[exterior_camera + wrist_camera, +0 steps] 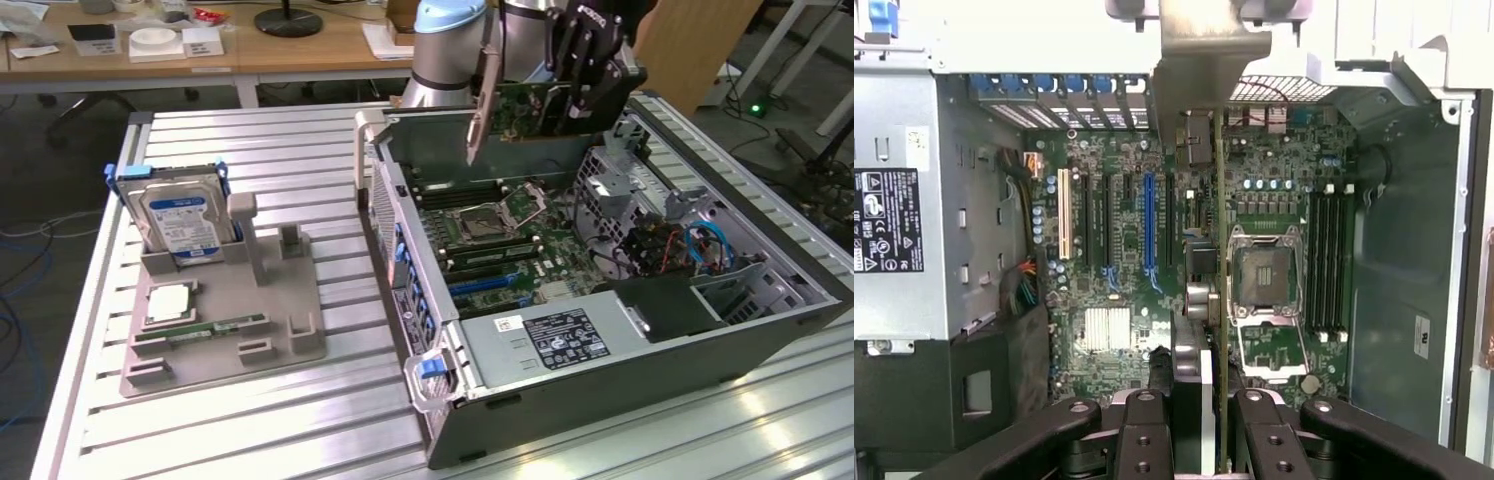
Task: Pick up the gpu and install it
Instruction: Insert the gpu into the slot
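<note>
My gripper is shut on the gpu, a flat circuit card with a grey metal end bracket pointing down at the exterior view's left. The card hangs upright over the far end of the open computer case, above the motherboard and clear of it. In the wrist view the gpu shows edge-on between the black fingers, running from my gripper to its bracket. Below it lie the expansion slots, among them a blue slot.
A power supply fills the case's near end, and a drive cage with cables sits at its right end in the exterior view. On the exterior view's left a grey holder carries a blue-labelled hard drive and a RAM stick.
</note>
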You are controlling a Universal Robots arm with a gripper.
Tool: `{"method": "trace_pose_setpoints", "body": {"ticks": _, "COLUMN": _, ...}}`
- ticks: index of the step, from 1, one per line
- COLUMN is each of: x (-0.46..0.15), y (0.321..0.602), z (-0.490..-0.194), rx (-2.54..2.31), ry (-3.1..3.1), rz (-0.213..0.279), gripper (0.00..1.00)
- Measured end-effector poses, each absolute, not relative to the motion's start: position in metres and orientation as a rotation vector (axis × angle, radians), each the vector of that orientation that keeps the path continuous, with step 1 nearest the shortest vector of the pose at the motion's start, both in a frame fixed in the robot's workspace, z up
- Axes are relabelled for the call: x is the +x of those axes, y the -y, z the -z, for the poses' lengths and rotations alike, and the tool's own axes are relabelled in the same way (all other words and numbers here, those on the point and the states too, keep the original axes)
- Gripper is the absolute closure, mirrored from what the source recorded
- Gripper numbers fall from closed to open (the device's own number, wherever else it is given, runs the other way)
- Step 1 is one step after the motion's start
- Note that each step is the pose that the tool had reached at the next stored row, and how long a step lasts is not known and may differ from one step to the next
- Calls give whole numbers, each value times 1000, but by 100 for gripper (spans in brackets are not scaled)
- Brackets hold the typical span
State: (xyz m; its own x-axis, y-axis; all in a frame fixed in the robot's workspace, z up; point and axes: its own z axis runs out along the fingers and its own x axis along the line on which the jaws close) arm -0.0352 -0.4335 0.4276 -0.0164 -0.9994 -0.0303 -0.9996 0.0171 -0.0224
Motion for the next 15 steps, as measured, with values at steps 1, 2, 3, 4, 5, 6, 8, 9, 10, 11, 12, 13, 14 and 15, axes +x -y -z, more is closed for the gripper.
{"method": "trace_pose_setpoints", "body": {"ticks": 1, "x": -35, "y": 433, "z": -426, "rx": -2176, "ry": -2213, "rz": -8, "gripper": 72}}
{"method": "trace_pose_setpoints", "body": {"ticks": 2, "x": -35, "y": 433, "z": -424, "rx": -2176, "ry": -2214, "rz": -7, "gripper": 72}}
{"method": "trace_pose_setpoints", "body": {"ticks": 3, "x": -35, "y": 433, "z": -423, "rx": -2174, "ry": -2215, "rz": -5, "gripper": 72}}
{"method": "trace_pose_setpoints", "body": {"ticks": 4, "x": -35, "y": 433, "z": -421, "rx": -2172, "ry": -2216, "rz": -3, "gripper": 72}}
{"method": "trace_pose_setpoints", "body": {"ticks": 5, "x": -35, "y": 433, "z": -420, "rx": -2170, "ry": -2218, "rz": -2, "gripper": 72}}
{"method": "trace_pose_setpoints", "body": {"ticks": 6, "x": -35, "y": 433, "z": -418, "rx": -2167, "ry": -2220, "rz": -2, "gripper": 72}}
{"method": "trace_pose_setpoints", "body": {"ticks": 8, "x": -35, "y": 433, "z": -415, "rx": -2143, "ry": -2243, "rz": -1, "gripper": 72}}
{"method": "trace_pose_setpoints", "body": {"ticks": 9, "x": -35, "y": 433, "z": -413, "rx": -2124, "ry": -2261, "rz": 0, "gripper": 72}}
{"method": "trace_pose_setpoints", "body": {"ticks": 10, "x": -35, "y": 433, "z": -412, "rx": -2111, "ry": -2273, "rz": 0, "gripper": 72}}
{"method": "trace_pose_setpoints", "body": {"ticks": 11, "x": -35, "y": 433, "z": -410, "rx": -2109, "ry": -2275, "rz": 0, "gripper": 72}}
{"method": "trace_pose_setpoints", "body": {"ticks": 12, "x": -35, "y": 433, "z": -409, "rx": -2109, "ry": -2275, "rz": 0, "gripper": 72}}
{"method": "trace_pose_setpoints", "body": {"ticks": 13, "x": -35, "y": 433, "z": -407, "rx": -2109, "ry": -2275, "rz": 0, "gripper": 72}}
{"method": "trace_pose_setpoints", "body": {"ticks": 14, "x": -35, "y": 433, "z": -406, "rx": -2108, "ry": -2275, "rz": 0, "gripper": 72}}
{"method": "trace_pose_setpoints", "body": {"ticks": 15, "x": -35, "y": 433, "z": -404, "rx": -2109, "ry": -2276, "rz": -1, "gripper": 72}}
